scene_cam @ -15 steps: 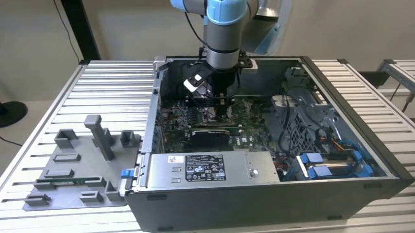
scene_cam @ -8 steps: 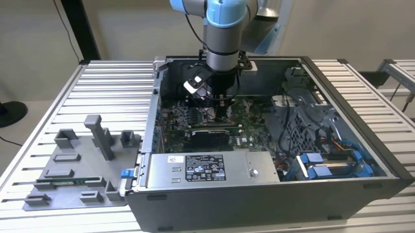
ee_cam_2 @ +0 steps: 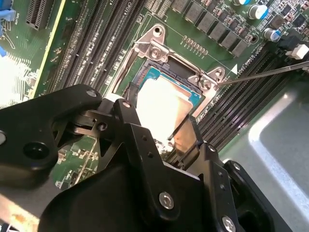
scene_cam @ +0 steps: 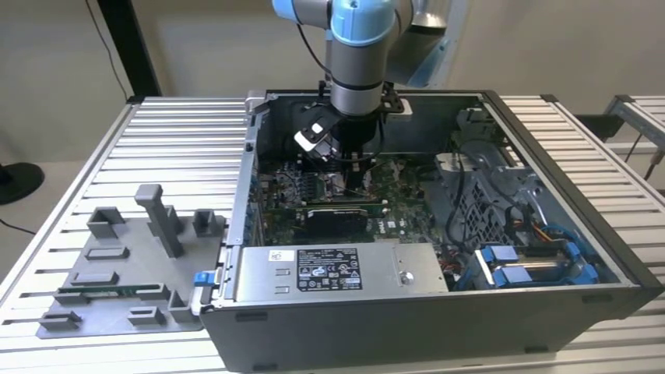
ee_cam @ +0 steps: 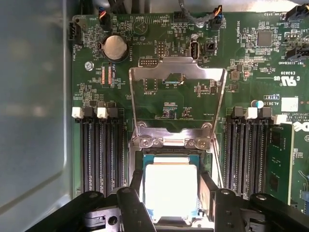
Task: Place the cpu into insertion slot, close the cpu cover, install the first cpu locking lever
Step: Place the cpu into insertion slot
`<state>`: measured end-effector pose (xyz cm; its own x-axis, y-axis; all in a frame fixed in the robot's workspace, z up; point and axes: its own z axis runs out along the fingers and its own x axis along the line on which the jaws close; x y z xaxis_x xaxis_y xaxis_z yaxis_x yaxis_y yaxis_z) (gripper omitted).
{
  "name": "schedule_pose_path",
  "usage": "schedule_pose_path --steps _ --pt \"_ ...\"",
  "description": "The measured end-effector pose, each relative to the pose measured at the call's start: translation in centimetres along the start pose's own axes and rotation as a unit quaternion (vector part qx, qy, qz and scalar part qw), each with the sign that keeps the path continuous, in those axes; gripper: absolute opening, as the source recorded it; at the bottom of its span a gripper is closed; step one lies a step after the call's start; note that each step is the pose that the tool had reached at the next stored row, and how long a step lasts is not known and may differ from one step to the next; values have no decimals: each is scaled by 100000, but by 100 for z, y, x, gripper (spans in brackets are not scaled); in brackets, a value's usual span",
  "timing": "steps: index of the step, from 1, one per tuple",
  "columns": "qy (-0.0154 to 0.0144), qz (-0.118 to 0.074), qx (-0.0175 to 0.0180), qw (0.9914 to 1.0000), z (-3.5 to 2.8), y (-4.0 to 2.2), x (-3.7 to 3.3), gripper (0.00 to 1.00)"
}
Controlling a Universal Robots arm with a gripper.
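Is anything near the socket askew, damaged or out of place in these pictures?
Nothing stands out. The cpu sits square within the rim of the insertion slot, with the gripper around it. The cpu cover is swung open off the slot and looks unbent. No damage shows on the circuit board.

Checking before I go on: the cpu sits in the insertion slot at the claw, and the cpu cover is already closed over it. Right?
Not quite. The cpu cover is open, swung back on its hinge away from the socket, as the first wrist view shows. The rest holds: the cpu sits in the insertion slot, at the claw.
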<state>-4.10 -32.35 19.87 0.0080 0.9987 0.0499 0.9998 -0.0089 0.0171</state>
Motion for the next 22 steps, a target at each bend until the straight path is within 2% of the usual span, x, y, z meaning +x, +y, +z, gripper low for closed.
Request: schedule_pose_path --steps 22 --pt "1 -57 10 100000 17 0 -13 0"
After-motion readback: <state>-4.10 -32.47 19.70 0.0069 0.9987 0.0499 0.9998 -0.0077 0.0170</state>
